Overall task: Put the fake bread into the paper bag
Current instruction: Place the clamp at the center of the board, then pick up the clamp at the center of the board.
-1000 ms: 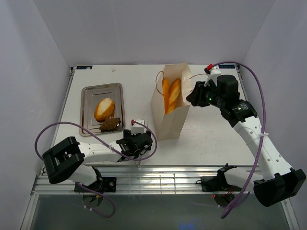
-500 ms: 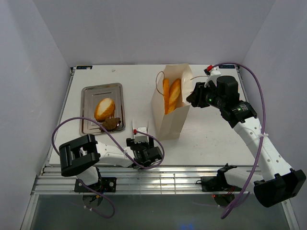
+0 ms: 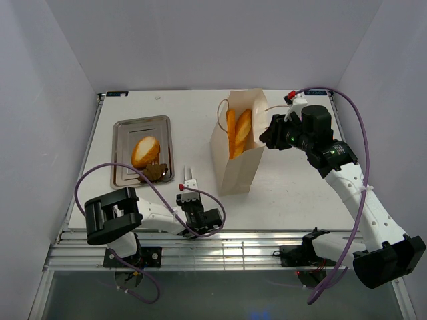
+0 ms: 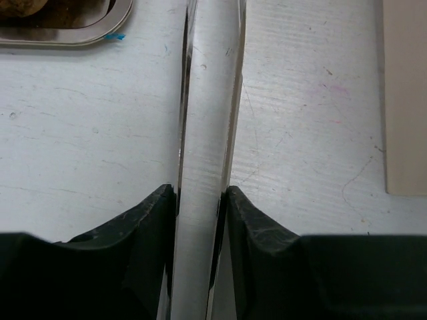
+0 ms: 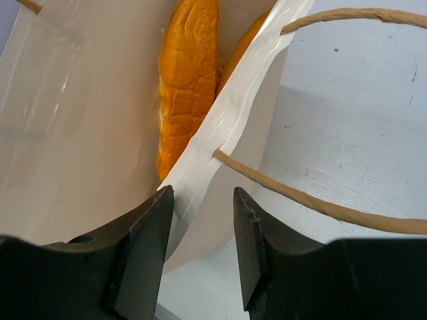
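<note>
Top external view gives us the tally: the tall cream paper bag (image 3: 233,170) stands upright with two long golden-orange fake bread loaves (image 3: 237,133) inside. On the shiny steel tray (image 3: 133,128), an oval golden roll (image 3: 145,151) and a dark brown piece (image 3: 155,173) remain, so we judge the job roughly half done. Our left gripper (image 4: 200,195) clamps the clear plastic tongs (image 4: 207,120). Our right gripper (image 5: 200,200) straddles the bag's rim, jaws apart.

upright paper bag (image 3: 232,170) holding two bread pieces (image 3: 238,133), right gripper (image 3: 265,138) at its rim, left gripper (image 3: 188,191) on tongs (image 3: 186,173)
</note>
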Robot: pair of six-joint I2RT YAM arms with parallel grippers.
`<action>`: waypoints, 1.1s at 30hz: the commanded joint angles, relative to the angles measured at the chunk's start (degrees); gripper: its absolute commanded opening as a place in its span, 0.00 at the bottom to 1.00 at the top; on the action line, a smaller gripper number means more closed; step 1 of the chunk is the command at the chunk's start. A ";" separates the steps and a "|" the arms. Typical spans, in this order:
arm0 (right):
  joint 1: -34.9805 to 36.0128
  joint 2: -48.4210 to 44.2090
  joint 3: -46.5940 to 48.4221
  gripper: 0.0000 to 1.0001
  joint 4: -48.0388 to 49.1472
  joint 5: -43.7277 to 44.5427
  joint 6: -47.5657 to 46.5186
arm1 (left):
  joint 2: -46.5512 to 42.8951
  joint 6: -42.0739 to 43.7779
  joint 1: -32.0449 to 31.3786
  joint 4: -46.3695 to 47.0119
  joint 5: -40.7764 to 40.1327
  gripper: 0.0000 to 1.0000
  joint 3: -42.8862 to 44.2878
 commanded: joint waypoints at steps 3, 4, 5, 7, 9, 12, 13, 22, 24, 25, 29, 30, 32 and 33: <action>-0.09 0.33 0.04 0.47 -0.50 -0.37 -1.04 | -0.95 2.28 -0.20 -5.42 10.34 0.44 -1.20; -0.09 0.24 0.13 0.47 -0.50 -0.28 -1.04 | -1.91 3.25 -0.20 -5.16 10.69 0.45 -0.93; -0.09 0.15 0.21 0.47 -0.50 -0.02 -1.04 | -4.27 4.74 -0.03 -4.46 11.13 0.46 -0.84; -0.09 0.15 0.22 0.47 -0.42 -0.02 -1.04 | -6.92 8.34 0.85 -1.82 12.45 0.48 -0.93; -0.09 0.15 0.22 0.47 -0.59 -0.11 -0.95 | -11.31 10.37 1.64 -0.41 14.38 0.50 -1.19; -0.09 -0.02 -0.22 0.47 -0.59 -0.20 -0.95 | -18.34 13.54 4.45 1.08 17.98 0.51 -2.16; -0.09 -0.11 -0.31 0.47 -0.59 -0.20 -0.95 | -20.45 14.68 6.29 1.43 18.95 0.52 -2.42; -0.09 -0.11 -0.14 0.47 -0.33 -0.63 -0.60 | -37.86 27.43 20.52 2.50 34.31 0.53 0.91; -0.09 -0.02 -0.14 0.47 -0.24 -0.72 -0.60 | -38.66 29.09 22.20 1.96 37.05 0.53 3.28; -0.09 -0.02 -0.14 0.47 -0.24 -0.81 -0.43 | -39.10 29.36 23.78 1.79 39.58 0.53 3.90; -0.09 -0.02 -0.05 0.47 -0.15 -1.16 -0.25 | -42.60 28.41 28.27 -3.20 43.12 0.54 6.98; -0.09 -0.11 -0.05 0.47 -0.15 -1.16 -0.25 | -43.75 27.79 30.63 -4.53 43.30 0.57 7.68; -0.09 -0.11 -0.14 0.47 -0.07 -1.16 -0.34 | -47.60 26.21 33.53 -8.56 44.09 0.58 8.04; -0.09 -0.11 -0.14 0.47 -0.15 -1.16 -0.42 | -48.93 26.12 34.94 -9.72 44.35 0.59 8.12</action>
